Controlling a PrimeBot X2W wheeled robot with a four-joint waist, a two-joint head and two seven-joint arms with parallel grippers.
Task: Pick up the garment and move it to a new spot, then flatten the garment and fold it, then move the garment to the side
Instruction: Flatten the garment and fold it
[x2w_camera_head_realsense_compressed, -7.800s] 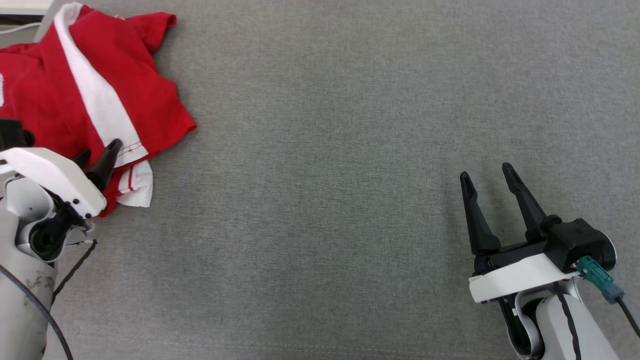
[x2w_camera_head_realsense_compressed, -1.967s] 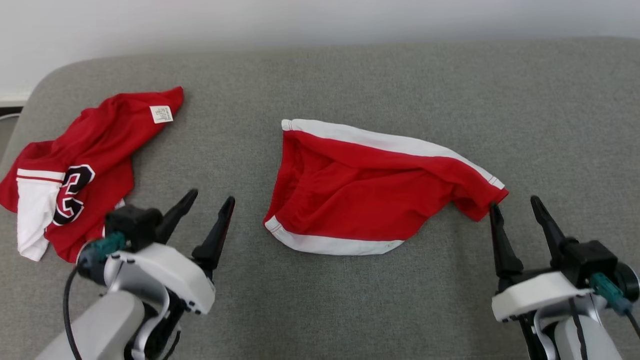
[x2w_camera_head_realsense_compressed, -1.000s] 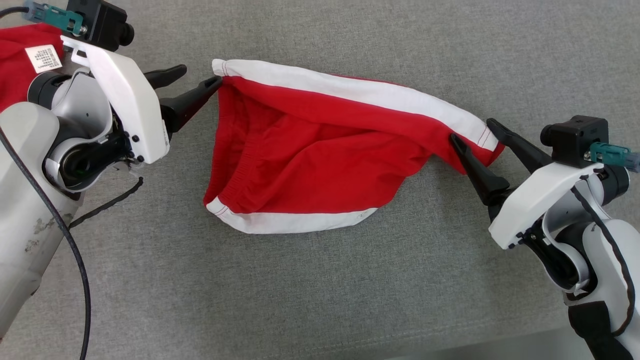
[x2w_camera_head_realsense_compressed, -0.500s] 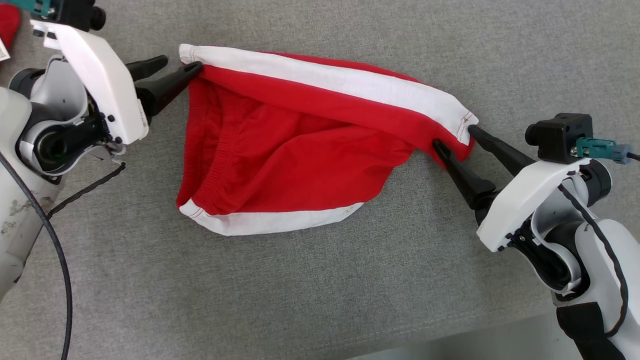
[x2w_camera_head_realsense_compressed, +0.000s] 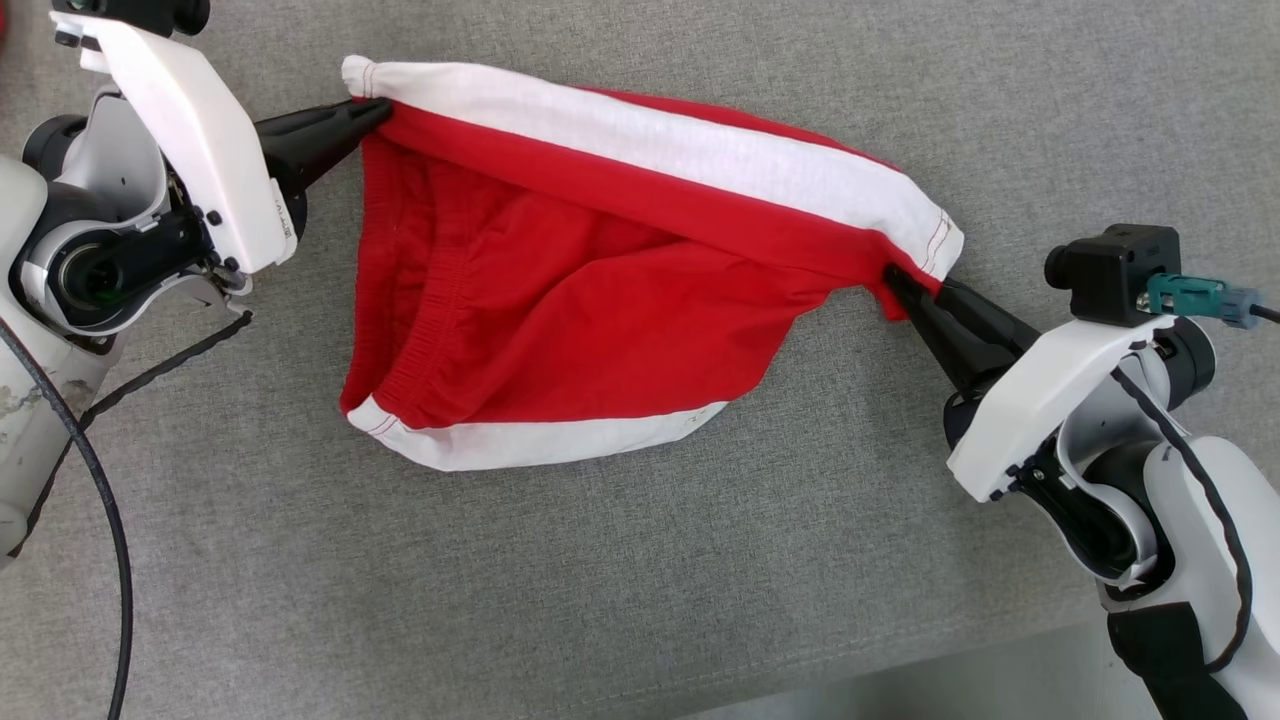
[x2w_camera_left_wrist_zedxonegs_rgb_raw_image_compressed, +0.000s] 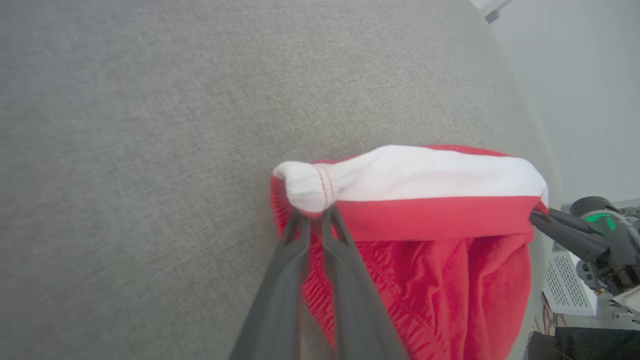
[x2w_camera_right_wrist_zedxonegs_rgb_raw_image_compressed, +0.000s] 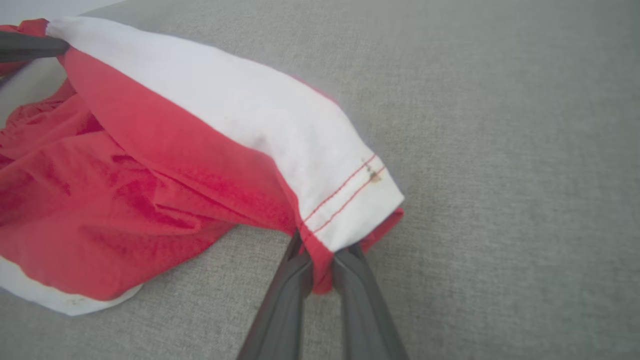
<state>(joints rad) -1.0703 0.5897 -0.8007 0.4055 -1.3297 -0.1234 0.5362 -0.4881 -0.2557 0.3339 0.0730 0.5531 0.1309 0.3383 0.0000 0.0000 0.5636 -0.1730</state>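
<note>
Left claw (x2w_camera_head_realsense_compressed: 372, 110) and right claw (x2w_camera_head_realsense_compressed: 897, 283) each pinch a corner of the garment (x2w_camera_head_realsense_compressed: 600, 290); such shallow bites could slip once pulled taut.

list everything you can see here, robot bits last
garments: two, one red with white bands, lying crumpled on the middle of the grey surface, stretched between two pinched corners; the other red, just showing at the upper left edge of the head view
grey fabric surface: one, grey, under the garment and both arms
white vented box: one, white, past the surface's edge in the left wrist view
pale wall: one, off-white, behind the surface in the left wrist view
left gripper: one, dark fingers on a white wrist, upper left of the head view, shut on the garment's left corner by the white band
right gripper: one, dark fingers on a white wrist, right of the head view, shut on the garment's right corner
</note>
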